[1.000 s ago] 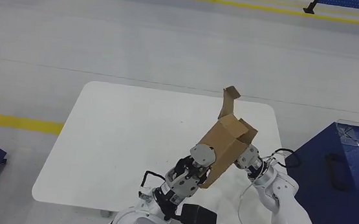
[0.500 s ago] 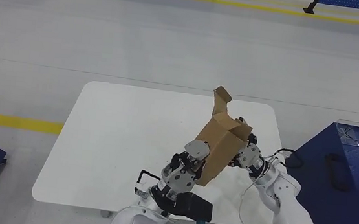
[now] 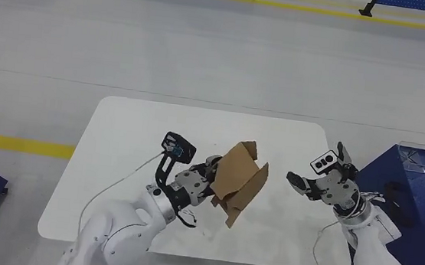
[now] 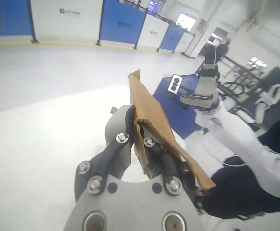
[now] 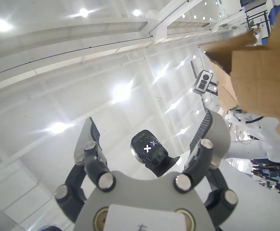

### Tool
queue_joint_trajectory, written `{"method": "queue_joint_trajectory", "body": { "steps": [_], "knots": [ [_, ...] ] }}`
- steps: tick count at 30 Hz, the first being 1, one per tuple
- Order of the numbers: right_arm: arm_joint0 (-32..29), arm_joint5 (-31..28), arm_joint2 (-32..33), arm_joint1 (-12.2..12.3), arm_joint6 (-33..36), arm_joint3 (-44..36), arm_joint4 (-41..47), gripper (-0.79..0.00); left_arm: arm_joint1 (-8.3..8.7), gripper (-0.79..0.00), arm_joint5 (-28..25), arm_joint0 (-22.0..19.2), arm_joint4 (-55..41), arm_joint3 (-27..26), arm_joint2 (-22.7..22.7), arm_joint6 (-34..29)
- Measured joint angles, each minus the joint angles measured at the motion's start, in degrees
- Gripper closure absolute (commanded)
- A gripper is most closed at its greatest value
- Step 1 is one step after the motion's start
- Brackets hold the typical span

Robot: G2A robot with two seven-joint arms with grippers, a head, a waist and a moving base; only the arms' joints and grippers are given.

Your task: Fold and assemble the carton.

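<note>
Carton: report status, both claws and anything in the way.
Left claw shut on carton edge. Right claw open, apart from it. Carton tilted over table, not yet assembled. Nothing between right claw and carton.

A dark logo with a word beside it stands on a white wall panel in the left wrist view. Fainter marks sit on the blue panel next to it and on a farther white panel, too small to make out. Two lit screens behind them show unreadable content. A small dark sign marks the white plate at the base of the right gripper.
</note>
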Motion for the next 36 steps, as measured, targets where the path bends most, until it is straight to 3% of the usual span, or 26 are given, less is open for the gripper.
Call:
{"method": "queue_joint_trajectory", "body": {
  "steps": [3, 8, 12, 15, 19, 24, 28, 32, 36],
  "knots": [
    [0.02, 0.05, -0.06, -0.01, -0.08, 0.03, 0.07, -0.785, -0.05, 0.000, 0.29, -0.15, -8.02, 0.44, -0.35, -0.69],
    [0.03, -0.23, -0.14, -0.01, -0.19, -0.32, -0.22, -0.785, -0.04, 0.000, 0.28, -0.14, -4.93, 0.39, -0.31, -0.58],
    [-0.38, -5.15, -0.02, -0.16, 0.62, -3.20, -1.02, -0.785, -0.01, 0.000, 2.80, 0.45, -5.50, 1.34, 0.06, -2.75],
    [-0.05, -5.18, 2.48, 0.14, 1.12, -3.48, -0.97, -0.785, -0.34, 0.000, 11.94, -0.64, -10.72, 2.99, -0.98, -11.73],
    [0.32, -3.89, 5.82, 0.77, 3.62, -2.29, -2.26, -0.785, -0.53, 0.000, 26.97, -5.96, -36.20, 9.76, -6.05, -26.81],
    [-0.43, -3.36, 4.86, 0.93, 4.68, -0.91, -4.56, -0.785, -0.59, 0.000, 39.69, -10.39, -59.21, 18.40, -7.34, -35.20],
    [-1.23, -3.04, 3.35, 0.72, 2.27, -0.63, -4.12, -0.785, -0.06, 0.000, 45.15, -13.35, -70.25, 24.99, -2.87, -31.02],
    [-1.46, -5.50, 3.51, 0.69, 0.87, -1.25, -5.72, -0.785, 1.71, 0.000, 50.64, -16.85, -68.72, 28.70, 3.95, -25.21],
    [-1.05, -7.25, 4.25, 0.77, 1.36, -0.72, -5.79, -0.785, 3.58, 0.000, 52.54, -19.42, -71.49, 29.90, 9.15, -23.32]
  ]
}}
